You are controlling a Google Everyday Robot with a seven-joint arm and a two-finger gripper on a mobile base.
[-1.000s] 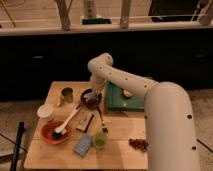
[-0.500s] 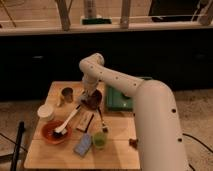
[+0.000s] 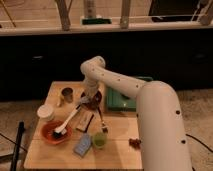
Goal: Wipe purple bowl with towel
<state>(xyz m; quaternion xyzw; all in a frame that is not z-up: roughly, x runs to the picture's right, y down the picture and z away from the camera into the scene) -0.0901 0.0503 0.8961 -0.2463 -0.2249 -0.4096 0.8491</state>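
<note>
Tool [image 3: 88, 99] slightly leftward now, over purple bowl [image 3: 97, 95].

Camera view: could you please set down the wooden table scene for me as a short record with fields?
gripper: low over the purple bowl, rear middle of the table
purple bowl: partly hidden by the gripper
towel: cannot be made out
orange-red bowl: front left, white-handled brush resting in it
green tray: right of the purple bowl
metal cup: rear left
green cup: front middle
</note>
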